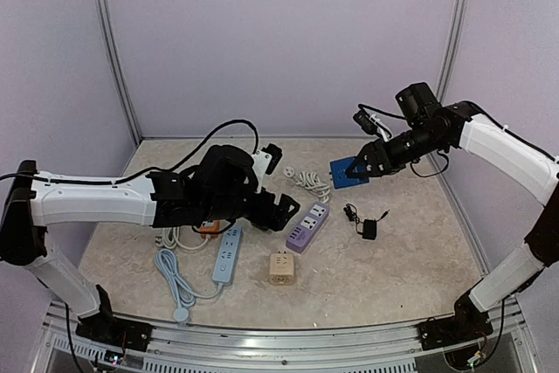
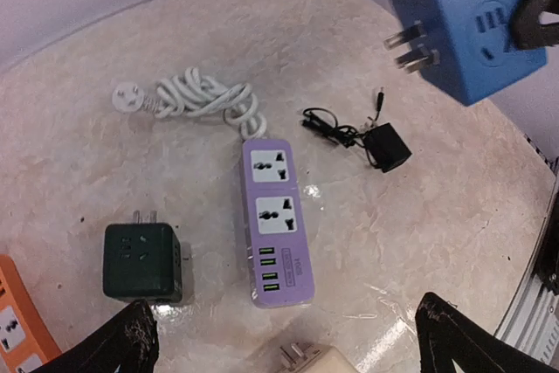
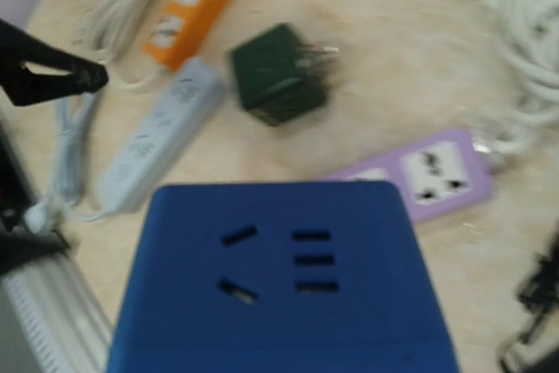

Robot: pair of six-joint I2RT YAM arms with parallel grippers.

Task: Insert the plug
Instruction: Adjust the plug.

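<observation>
Right tool (image 1: 356, 169): clamped on the blue cube adapter (image 2: 463, 28), which is held in the air with its bare prongs pointing away from my fingers.
Left tool (image 1: 281, 210): fingers apart, gripping nothing, hovering above the surface (image 2: 454, 216).
Purple power strip (image 2: 278, 220): flat beneath my left tool, between its fingertips, sockets facing up.
Dark green adapter (image 2: 142, 261): on the surface, near one fingertip of my left tool.

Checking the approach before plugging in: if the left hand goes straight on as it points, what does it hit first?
Probably the purple power strip, straight ahead of the open left hand; the beige adapter lies nearer below, so depth is unclear.
</observation>
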